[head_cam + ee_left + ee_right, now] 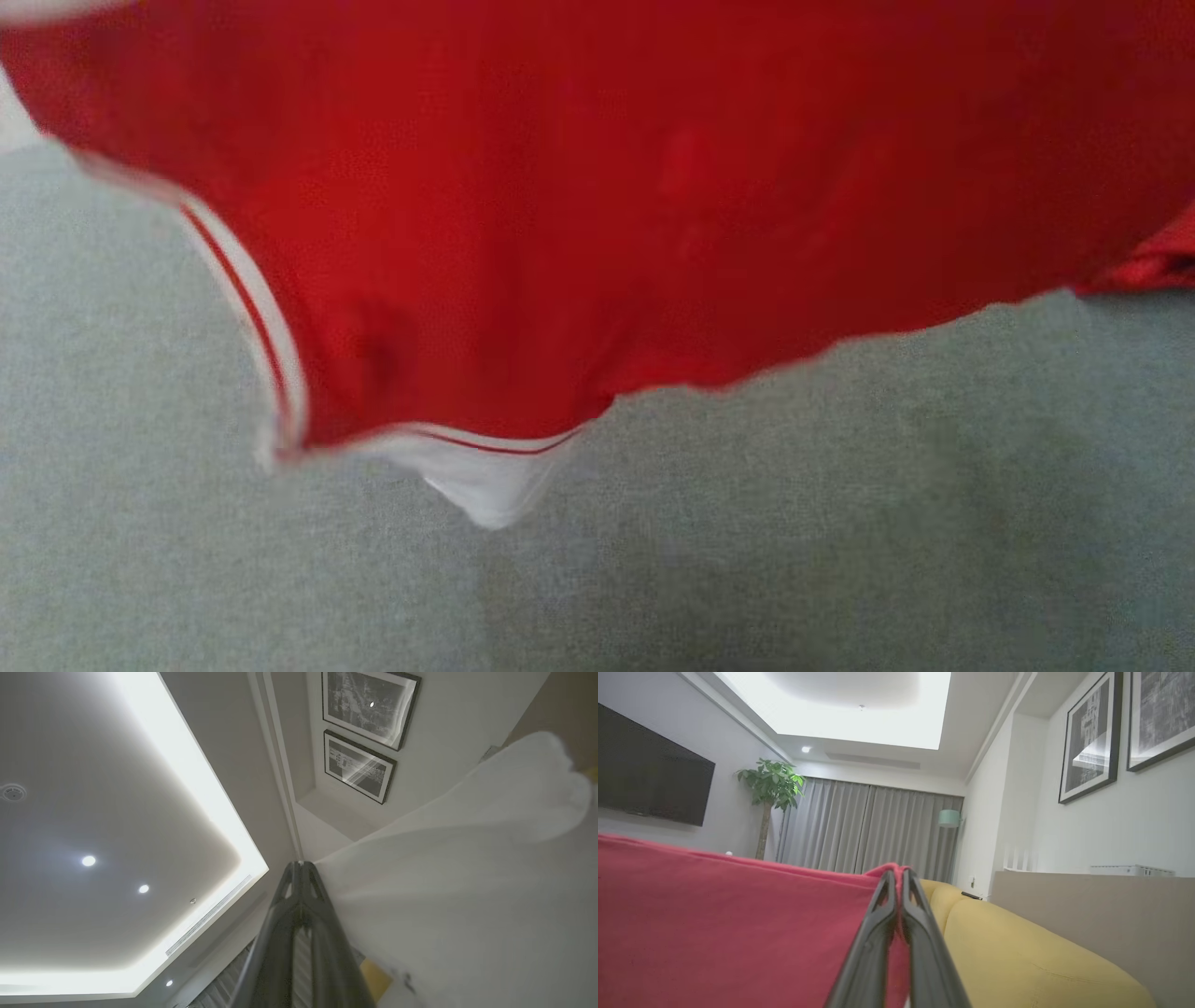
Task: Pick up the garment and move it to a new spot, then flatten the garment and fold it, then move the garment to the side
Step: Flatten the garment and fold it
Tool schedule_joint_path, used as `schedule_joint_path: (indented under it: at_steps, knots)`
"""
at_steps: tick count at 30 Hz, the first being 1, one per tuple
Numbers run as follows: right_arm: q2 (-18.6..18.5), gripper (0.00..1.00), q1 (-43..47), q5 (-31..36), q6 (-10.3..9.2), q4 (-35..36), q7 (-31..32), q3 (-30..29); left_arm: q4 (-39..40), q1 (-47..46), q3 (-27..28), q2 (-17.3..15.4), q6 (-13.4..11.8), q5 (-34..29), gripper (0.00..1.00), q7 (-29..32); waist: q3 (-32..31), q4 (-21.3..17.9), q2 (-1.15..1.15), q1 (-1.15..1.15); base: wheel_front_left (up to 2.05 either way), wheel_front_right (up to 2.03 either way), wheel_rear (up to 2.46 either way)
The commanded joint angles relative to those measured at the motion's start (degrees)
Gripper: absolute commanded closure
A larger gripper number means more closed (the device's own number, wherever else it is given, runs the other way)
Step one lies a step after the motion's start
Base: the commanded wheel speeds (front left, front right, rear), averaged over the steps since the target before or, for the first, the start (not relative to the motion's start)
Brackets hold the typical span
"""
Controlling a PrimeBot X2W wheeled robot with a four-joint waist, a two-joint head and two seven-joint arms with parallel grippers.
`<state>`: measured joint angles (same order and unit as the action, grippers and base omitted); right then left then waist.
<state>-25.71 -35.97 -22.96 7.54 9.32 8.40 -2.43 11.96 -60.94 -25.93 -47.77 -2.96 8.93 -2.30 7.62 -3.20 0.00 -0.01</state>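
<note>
Garment (597,187), one, pinched by left tool (301,864), right tool (899,871).

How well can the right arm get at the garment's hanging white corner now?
Probably not: the right claw is shut on the red garment, held aloft; reaching the white corner means letting go first.

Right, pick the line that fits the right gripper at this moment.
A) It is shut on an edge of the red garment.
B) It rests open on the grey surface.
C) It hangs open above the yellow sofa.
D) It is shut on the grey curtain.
A: in the right wrist view, the right gripper has its two dark fingers pressed together, with the top edge of the red garment pinched between them.
</note>
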Motion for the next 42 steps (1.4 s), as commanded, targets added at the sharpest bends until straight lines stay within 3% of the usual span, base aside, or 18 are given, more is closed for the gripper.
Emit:
schedule_joint_path:
  at_steps: [1, 6, 8, 13, 18, 25, 33, 36, 37, 42]
  knots:
    - [-1.2, 1.0, -4.5, -0.6, -0.05, -0.9, 1.0, 2.3, -2.4, -5.1, 2.3, -1.5, 1.2, -0.1, 1.0, 0.7, 1.8, 0.3, 0.0, 0.01, 0.0, 0.0, 0.0]
    - [-0.3, 1.0, -15.2, -1.6, -0.05, -10.1, 1.0, 8.2, -14.5, -13.9, -0.4, 1.8, 5.2, -1.3, 1.0, -0.2, 8.2, 1.6, 0.0, 0.01, 0.0, 0.0, 0.0]
    - [0.6, 1.0, -19.6, -1.4, -0.05, -14.0, 0.2, 10.4, -19.2, -17.1, -1.5, 3.2, 5.7, -2.7, 1.0, -1.3, 11.3, 2.2, 0.0, 0.01, 0.0, 0.0, 0.0]
    - [3.3, 1.0, -30.1, 1.2, -0.05, -24.0, -5.3, 14.0, -29.4, -25.6, -2.5, 6.5, 4.7, -6.0, 1.0, -5.5, 17.7, 3.6, 0.0, 0.01, 0.0, 0.0, 0.0]
    - [4.3, 1.0, -38.6, 5.9, -0.05, -32.5, -12.9, 13.9, -35.2, -33.2, -2.8, 9.8, 1.7, -8.9, 1.0, -10.8, 20.7, 5.2, 0.0, 0.01, 0.0, 0.0, 0.0]
    - [3.0, 1.0, -42.1, 10.4, -0.05, -39.6, -17.7, 13.2, -37.3, -34.3, -3.9, 12.1, 2.7, -7.9, 1.0, -12.6, 22.8, 7.4, 0.0, 0.01, 0.0, 0.0, 0.0]
    - [1.3, 1.0, -34.8, 9.8, -0.05, -45.1, -20.2, 13.6, -26.4, -18.7, -4.6, 9.1, 3.0, -4.5, 1.0, -12.7, 23.8, 8.3, 0.0, 0.01, 0.0, 0.0, 0.0]
    - [0.8, 1.0, -27.2, 7.8, -0.05, -45.4, -21.6, 12.8, -19.5, -6.4, -4.2, 6.5, 0.7, -3.3, 1.0, -12.7, 21.7, 8.0, 0.0, 0.01, 0.0, 0.0, 0.0]
    - [0.2, 1.0, -22.3, 6.6, -0.05, -44.3, -22.1, 12.4, -15.2, 0.6, -3.8, 5.4, -0.9, -2.5, 1.0, -12.7, 20.0, 7.8, 0.0, 0.01, 0.0, 0.0, 0.0]
    - [-1.2, 1.0, -7.0, 3.3, -0.05, -38.3, -22.8, 10.4, -6.1, 19.6, -3.9, 2.5, -4.1, -0.4, 1.0, -12.7, 15.3, 7.0, 0.0, 0.01, 0.0, 0.0, 0.0]
